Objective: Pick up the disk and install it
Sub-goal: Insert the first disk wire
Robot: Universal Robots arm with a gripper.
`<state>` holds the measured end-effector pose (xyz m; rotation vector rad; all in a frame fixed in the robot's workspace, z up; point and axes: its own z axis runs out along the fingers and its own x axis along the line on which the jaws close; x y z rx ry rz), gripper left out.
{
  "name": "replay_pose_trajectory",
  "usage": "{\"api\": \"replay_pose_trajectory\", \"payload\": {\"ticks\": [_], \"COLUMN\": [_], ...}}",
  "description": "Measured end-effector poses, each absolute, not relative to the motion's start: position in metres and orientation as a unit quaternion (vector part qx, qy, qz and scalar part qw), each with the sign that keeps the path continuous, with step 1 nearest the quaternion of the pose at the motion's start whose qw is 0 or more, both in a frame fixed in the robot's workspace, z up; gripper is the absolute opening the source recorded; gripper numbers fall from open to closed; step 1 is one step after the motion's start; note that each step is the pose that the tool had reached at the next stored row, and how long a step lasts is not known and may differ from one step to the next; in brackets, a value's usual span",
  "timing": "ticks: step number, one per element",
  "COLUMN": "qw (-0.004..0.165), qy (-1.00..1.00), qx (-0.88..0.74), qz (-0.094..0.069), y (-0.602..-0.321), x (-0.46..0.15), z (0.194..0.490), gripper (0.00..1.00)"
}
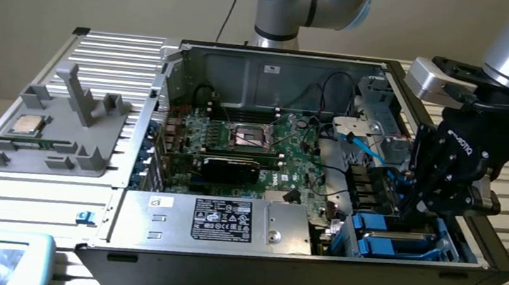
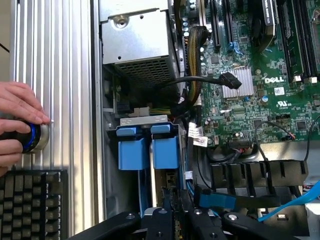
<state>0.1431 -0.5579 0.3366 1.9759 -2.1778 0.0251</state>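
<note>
The disk (image 1: 396, 239) stands on edge in the drive bay (image 1: 457, 238) at the lower right of the exterior view, inside the open computer case (image 1: 252, 263). The wrist view looks at it end-on: bright blue carrier tabs (image 2: 165, 150) under a small silver plate, with a thin pale edge running from them straight toward the fingers (image 2: 161, 216). Its long axis therefore seems to lie in line with the gripper's reach, pointing into the bay, not across it. The gripper (image 1: 414, 215) hangs directly over the bay, its dark fingers drawn narrow and, as far as can be judged, pinched on the near edge of the disk; the exact contact is hidden among the linkages. Just beside the bay lie black and blue cables (image 1: 368, 144), then the green motherboard (image 1: 263, 150) at the exterior view's centre, and the silver box with a black-and-white label (image 1: 218, 220) along the lower edge. Outside the case, a person's hand (image 2: 15, 125) rests on a round knob on the ribbed bench (image 1: 102, 55), near a keyboard (image 2: 30, 200).
</note>
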Motion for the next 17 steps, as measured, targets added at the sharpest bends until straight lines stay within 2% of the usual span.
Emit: {"api": "replay_pose_trajectory", "payload": {"ticks": [17], "qw": [0.097], "qy": [-0.737], "qx": [0.669], "qz": [0.006], "y": [-0.5594], "x": [0.1431], "z": [0.3362], "gripper": [0.16]}}
